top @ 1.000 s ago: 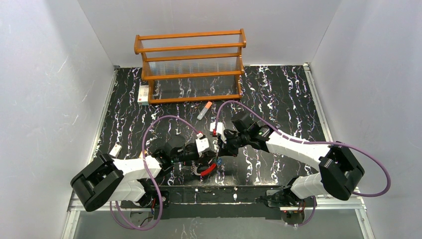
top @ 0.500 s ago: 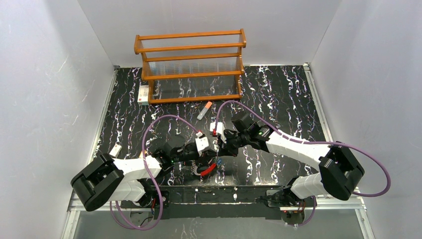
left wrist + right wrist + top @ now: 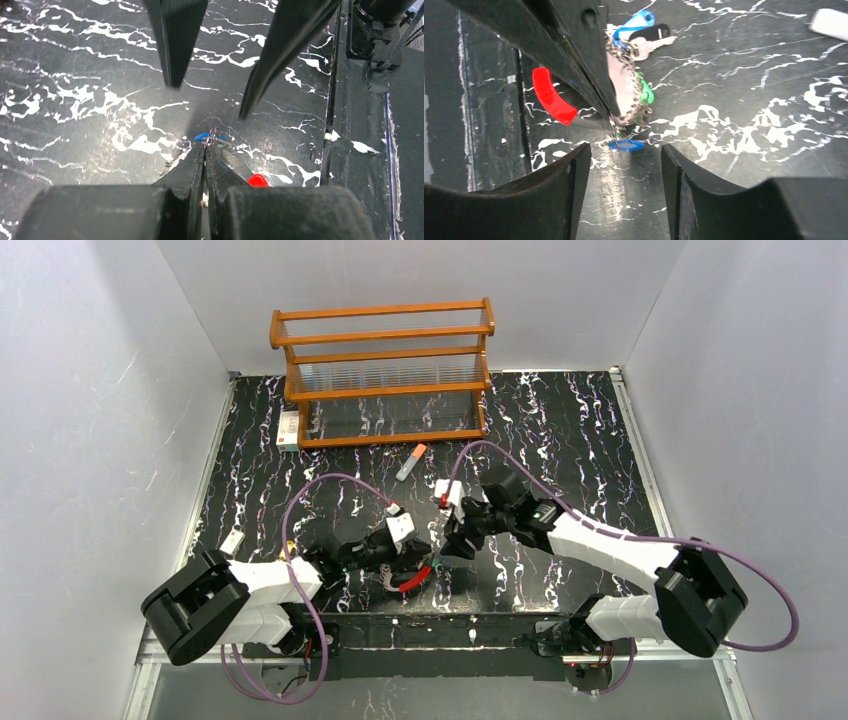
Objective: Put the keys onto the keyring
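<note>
The left gripper [image 3: 205,150] is low over the counter [image 3: 560,440] near its front edge, its jaws clenched on the thin silvery wire of the keyring [image 3: 551,97]. The ring's red part curves out from behind the left fingers [image 3: 589,60], on the side toward the arm bases. The keys [image 3: 626,145] bunch at the left fingertips: one blue head hangs in the air just at the tips, a green head [image 3: 644,92] sits behind a short chain, and another blue head [image 3: 636,22] lies farther off beside a dark-headed key. The right gripper [image 3: 625,155] faces the left one closely, its jaws released and spread, holding nothing, with the hanging blue head between the two fingers. A wooden rack [image 3: 385,370] stands at the back, an orange-capped stick [image 3: 410,462] before it.
</note>
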